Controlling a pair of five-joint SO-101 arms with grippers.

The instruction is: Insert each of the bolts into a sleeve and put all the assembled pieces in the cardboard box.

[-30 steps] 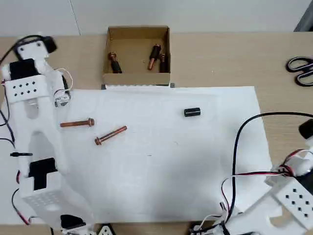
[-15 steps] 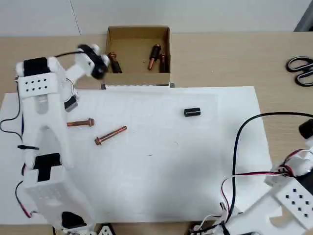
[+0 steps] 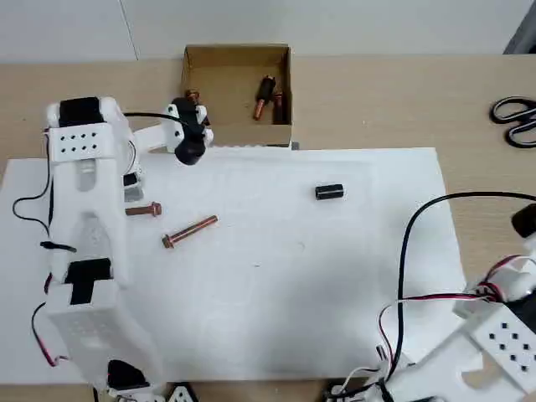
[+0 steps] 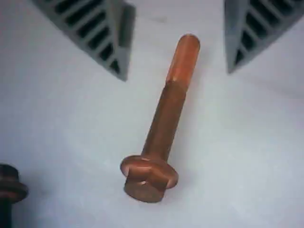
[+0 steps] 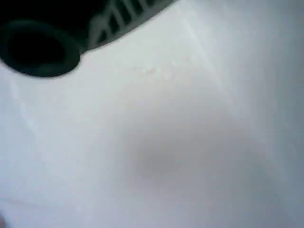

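The left gripper (image 4: 176, 73) is hanging wide open over a copper-coloured flange bolt (image 4: 160, 124). One ribbed grey finger (image 4: 102, 35) is standing on either side of the smooth tip of its shank, and neither is touching it. The bolt is lying flat near the left side of the white sheet (image 3: 335, 293), with a second matching bolt (image 3: 190, 230) just beside it. A black sleeve (image 3: 329, 192) is sitting well apart to the right. Sleeved bolts (image 3: 265, 96) are resting inside the cardboard box (image 3: 237, 134). Whether the right gripper (image 5: 114, 21) is open or closed cannot be told.
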